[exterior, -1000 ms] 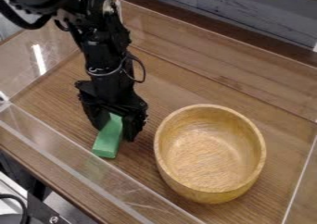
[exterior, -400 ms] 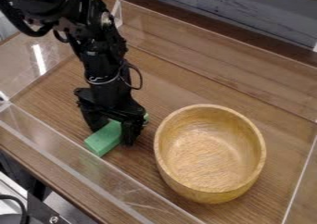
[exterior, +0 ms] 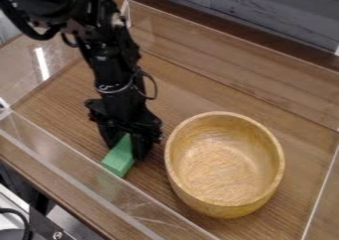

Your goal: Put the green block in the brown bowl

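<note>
The black fingers (exterior: pixel 127 140) point straight down and are pinched onto the upper end of the green block (exterior: pixel 122 159), whose lower end rests on the wooden bench (exterior: pixel 225 85). The brown bowl (exterior: pixel 225 163) stands just beside the fingers, toward the right of the view, apart from them. The fingers cover the block's top, and a clear wall (exterior: pixel 59 150) edges the bench in front.

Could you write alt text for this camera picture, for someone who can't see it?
A black robot arm reaches straight down, its gripper shut on a green block lying on a wooden table. An empty brown bowl sits just right of it.
</note>
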Controlling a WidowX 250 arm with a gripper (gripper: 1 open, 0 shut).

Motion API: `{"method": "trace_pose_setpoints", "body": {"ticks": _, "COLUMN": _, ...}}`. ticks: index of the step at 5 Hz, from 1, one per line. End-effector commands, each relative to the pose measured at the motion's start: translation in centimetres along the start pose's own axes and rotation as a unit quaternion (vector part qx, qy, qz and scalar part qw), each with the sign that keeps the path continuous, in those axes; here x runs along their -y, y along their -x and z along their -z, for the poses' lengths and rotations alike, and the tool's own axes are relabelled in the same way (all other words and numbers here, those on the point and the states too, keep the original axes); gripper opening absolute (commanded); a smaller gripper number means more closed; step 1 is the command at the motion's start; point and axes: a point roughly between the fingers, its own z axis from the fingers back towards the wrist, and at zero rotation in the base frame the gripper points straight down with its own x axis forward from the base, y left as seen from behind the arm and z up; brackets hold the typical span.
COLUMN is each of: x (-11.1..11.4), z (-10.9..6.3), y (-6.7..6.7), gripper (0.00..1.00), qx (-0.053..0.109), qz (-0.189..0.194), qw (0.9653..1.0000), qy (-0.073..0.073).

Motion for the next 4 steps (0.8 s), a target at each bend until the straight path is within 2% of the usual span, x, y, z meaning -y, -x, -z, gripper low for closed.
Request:
{"method": "trace_pose_setpoints", "body": {"ticks": 1, "x": 0.2, "z": -1.9, "y": 0.7, "gripper": 0.00, "qx": -0.011, "qz": -0.005, "qw": 0.9999, "qy": -0.002}}
{"method": "trace_pose_setpoints", "body": {"ticks": 2, "x": 0.5, "z": -3.1, "y": 1.1, "gripper": 0.00, "qx": -0.024, "qz": -0.004, "qw": 0.9997, "qy": -0.004}}
{"method": "trace_pose_setpoints", "body": {"ticks": 4, "x": 1.0, "z": -5.1, "y": 1.5, "gripper": 0.00, "qx": -0.035, "qz": -0.005, "qw": 0.9994, "qy": -0.001}}
